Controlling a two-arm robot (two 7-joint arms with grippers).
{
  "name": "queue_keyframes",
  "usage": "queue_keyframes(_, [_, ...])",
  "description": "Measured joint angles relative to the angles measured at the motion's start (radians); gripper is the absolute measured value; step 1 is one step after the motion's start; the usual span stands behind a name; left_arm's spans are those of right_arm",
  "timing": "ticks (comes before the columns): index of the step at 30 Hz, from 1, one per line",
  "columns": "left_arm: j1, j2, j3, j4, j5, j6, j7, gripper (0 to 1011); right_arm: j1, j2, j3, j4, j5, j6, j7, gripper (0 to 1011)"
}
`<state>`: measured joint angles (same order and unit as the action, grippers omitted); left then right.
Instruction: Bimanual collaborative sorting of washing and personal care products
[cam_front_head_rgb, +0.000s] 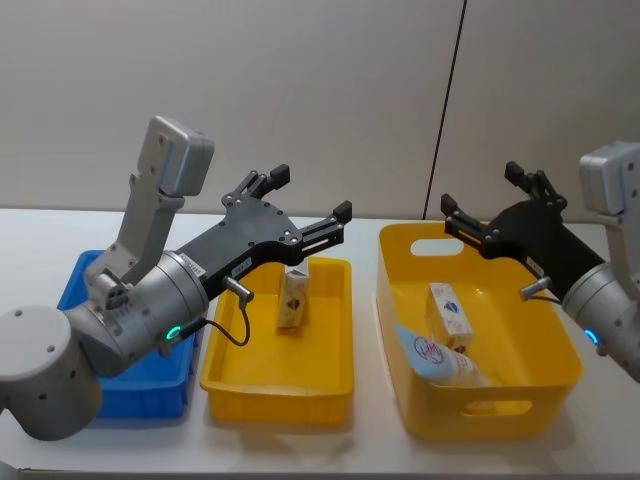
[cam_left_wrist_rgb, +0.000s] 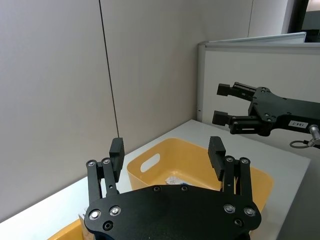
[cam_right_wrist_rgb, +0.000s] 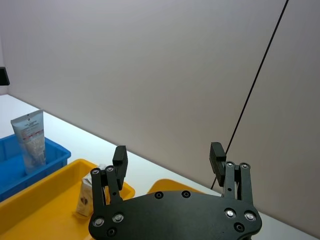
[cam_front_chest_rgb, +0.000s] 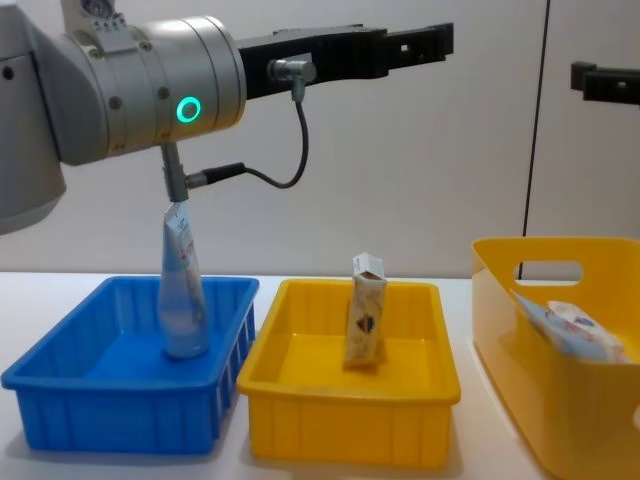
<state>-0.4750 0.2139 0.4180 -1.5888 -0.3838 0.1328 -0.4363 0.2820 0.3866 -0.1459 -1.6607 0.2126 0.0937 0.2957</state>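
Both hands raised and empty above three partly sorted containers.

At far left a squeeze tube (cam_front_chest_rgb: 183, 300) stood upright in the blue tray (cam_front_chest_rgb: 60, 395), cap down and leaning slightly on the side wall. The left hand (cam_front_head_rgb: 306, 200) hung spread open above the yellow tray (cam_front_head_rgb: 275, 385), where one small carton (cam_front_head_rgb: 292, 296) stood on end, probably set down there as that tray's sort. To the right, the deep yellow bin (cam_front_head_rgb: 480, 415) held another carton (cam_front_head_rgb: 449, 315) and a tube (cam_front_head_rgb: 435, 357) lying loose against its wall, likely the unsorted stock. The right hand (cam_front_head_rgb: 486, 206) hovered over the bin's back edge, fingers apart, seemingly placed to reach in next.
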Motion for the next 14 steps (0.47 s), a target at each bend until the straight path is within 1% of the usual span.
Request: queue_keyframes(14, [0.0, 0.0, 0.0, 0.0, 0.0, 0.0, 0.0, 1001, 0.001, 0.001, 0.0, -0.008, 0.0, -0.004, 0.001, 1002])
